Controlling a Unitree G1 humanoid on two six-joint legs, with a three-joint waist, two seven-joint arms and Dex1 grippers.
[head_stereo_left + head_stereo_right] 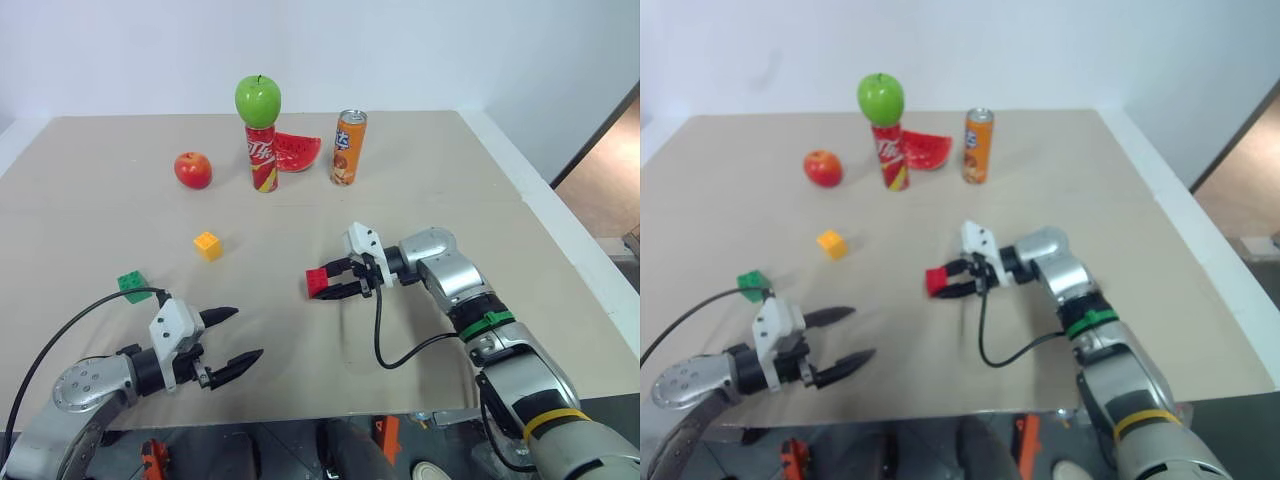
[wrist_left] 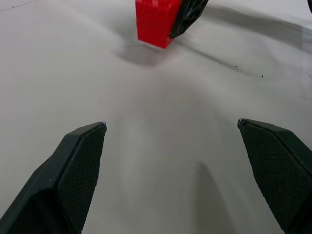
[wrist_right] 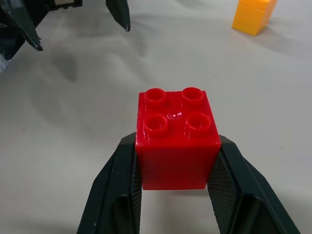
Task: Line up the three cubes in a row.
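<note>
Three cubes: all on show, spread across the tan desk (image 1: 90,210), no row formed.
Red cube (image 3: 176,142): clamped studs-up between the right gripper's (image 1: 338,283) jaws, hanging just above the desk mid-scene, its shadow underneath in the left wrist view.
Right gripper: arm reaches in from the right, jaws pointing toward the robot's left, closed tight on the red cube's two sides.
Yellow cube (image 1: 207,245): sitting on the desk, left of the red cube and a bit farther back, well apart from it.
Green cube (image 1: 132,285): on the desk near the left edge, nearer than the yellow cube, just beyond the left gripper's cable.
Left gripper (image 1: 232,335): low over the near-left desk, jaws spread wide with nothing between them, tips aimed toward the red cube.
Back of desk: red apple (image 1: 193,170), then a red can (image 1: 262,158) with a green apple (image 1: 258,100) balanced on top, a watermelon slice (image 1: 298,151) just beside it, and an orange can (image 1: 348,147).
</note>
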